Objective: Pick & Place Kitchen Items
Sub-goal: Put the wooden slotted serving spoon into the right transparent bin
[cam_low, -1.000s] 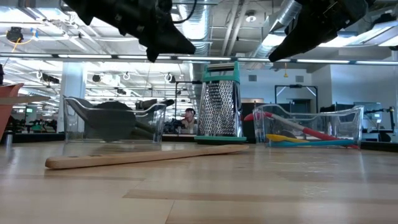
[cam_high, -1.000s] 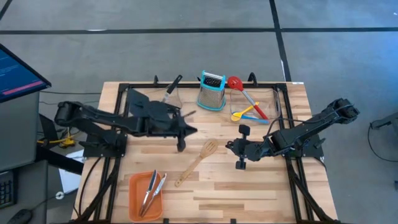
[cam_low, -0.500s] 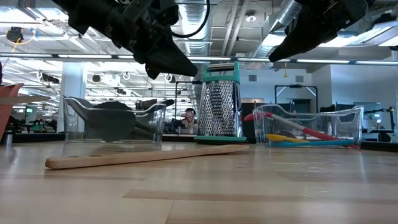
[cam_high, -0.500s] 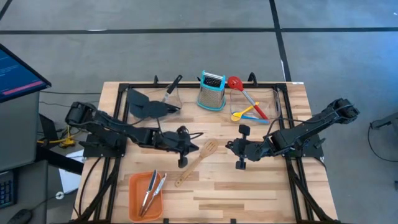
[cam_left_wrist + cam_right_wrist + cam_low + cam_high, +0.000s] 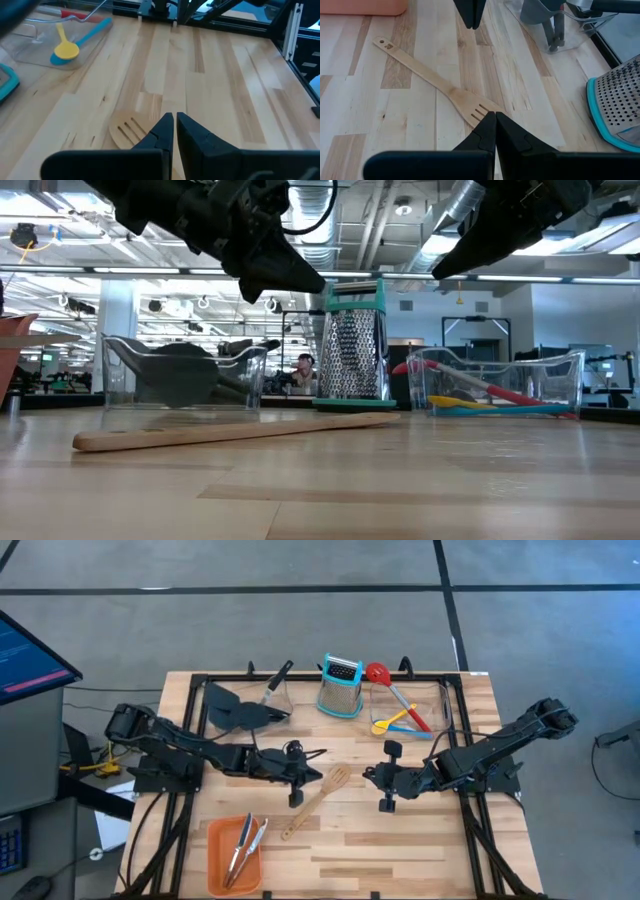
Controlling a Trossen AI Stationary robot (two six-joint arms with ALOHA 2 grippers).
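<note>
Since a second ago my left gripper [image 5: 292,780] has swung from the back bin down to the wooden spatula [image 5: 313,802], and since the last half second it has hardly moved. Its fingers are pressed together and hold nothing. My right gripper [image 5: 385,776] waits at the spatula's other side, fingers together too. The spatula lies flat in the middle of the table [image 5: 400,850]. If I go down with fingers closed, I think I push it away
</note>
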